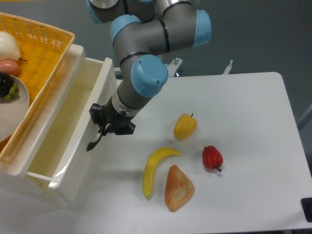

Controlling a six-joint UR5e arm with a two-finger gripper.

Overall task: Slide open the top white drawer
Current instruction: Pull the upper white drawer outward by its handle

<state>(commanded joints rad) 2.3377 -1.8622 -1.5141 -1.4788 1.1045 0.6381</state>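
Top white drawer pulled out at the table's left edge

Under an orange basket, the drawer stands open; the gripper is clamped on its white front. Right: banana, yellow pepper, red pepper. No readable writing.

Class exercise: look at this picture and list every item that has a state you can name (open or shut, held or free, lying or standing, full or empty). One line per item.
Top white drawer: pulled partly open, inside looks empty.
Drawer front: gripped by the gripper.
Gripper: shut on the drawer front.
Yellow basket: on top of the cabinet, holding food.
Banana: lying free on the table.
Yellow pepper: free, on its side.
Red pepper: free, on its side.
Bread: lying flat, free.
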